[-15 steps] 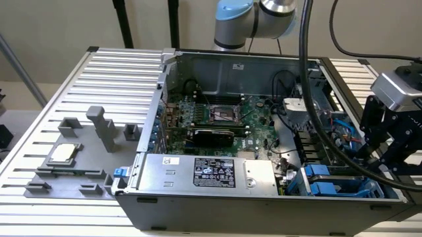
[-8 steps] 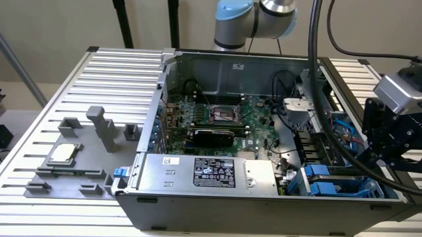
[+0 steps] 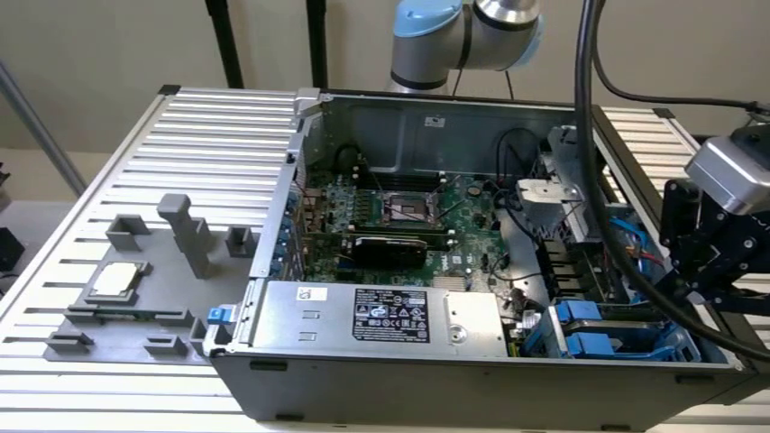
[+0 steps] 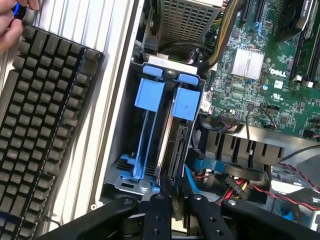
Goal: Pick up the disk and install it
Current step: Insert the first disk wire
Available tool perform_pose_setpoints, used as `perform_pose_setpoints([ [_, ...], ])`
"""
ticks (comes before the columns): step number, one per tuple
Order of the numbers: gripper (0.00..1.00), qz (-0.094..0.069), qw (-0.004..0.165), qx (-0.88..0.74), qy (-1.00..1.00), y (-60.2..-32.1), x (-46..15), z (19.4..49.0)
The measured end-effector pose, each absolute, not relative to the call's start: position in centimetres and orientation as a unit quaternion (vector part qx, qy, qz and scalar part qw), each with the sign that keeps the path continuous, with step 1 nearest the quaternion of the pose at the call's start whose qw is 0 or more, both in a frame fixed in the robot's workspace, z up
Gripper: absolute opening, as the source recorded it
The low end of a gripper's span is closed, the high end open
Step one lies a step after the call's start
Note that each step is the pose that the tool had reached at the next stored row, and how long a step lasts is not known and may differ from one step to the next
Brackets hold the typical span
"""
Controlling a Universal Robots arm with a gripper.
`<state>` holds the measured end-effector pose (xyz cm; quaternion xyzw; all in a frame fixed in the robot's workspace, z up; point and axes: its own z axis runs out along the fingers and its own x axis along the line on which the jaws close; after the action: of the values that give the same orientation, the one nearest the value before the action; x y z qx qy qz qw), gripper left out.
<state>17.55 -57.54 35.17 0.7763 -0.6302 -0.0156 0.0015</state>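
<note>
The disk [image 4: 175,150] stands on edge in one slot of the drive bay [image 4: 117,165], its blue carrier handle [image 4: 187,102] at the far end. In the wrist view my gripper [image 4: 177,197] has a black finger on either side of the disk's near end and looks shut on it. A second blue carrier [image 4: 149,95] sits in the neighbouring slot. In the exterior view my gripper [image 3: 704,289] hangs over the case's corner on the exterior view's right, above the blue carriers of the drive bay [image 3: 601,334].
The open computer case [image 3: 288,180] holds the motherboard [image 3: 398,216], a silver box with a black label [image 3: 385,316] and loose cables [image 4: 235,180]. A keyboard [image 4: 45,115] lies beside the case, with a person's hand [image 4: 7,25] at its far end. A grey fixture [image 3: 144,298] holds a small chip [image 3: 114,280].
</note>
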Motion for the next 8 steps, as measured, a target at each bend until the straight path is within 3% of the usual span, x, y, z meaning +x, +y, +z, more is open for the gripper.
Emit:
perform_pose_setpoints([
  [1,0.0,-0.016,0.001,0.777,-0.629,-57.54,17.55,35.17],
  [2,1.0,-0.016,0.001,0.779,-0.627,-57.54,17.55,35.16],
  [8,1.0,-0.015,0.001,0.784,-0.62,-57.54,17.56,35.07],
])
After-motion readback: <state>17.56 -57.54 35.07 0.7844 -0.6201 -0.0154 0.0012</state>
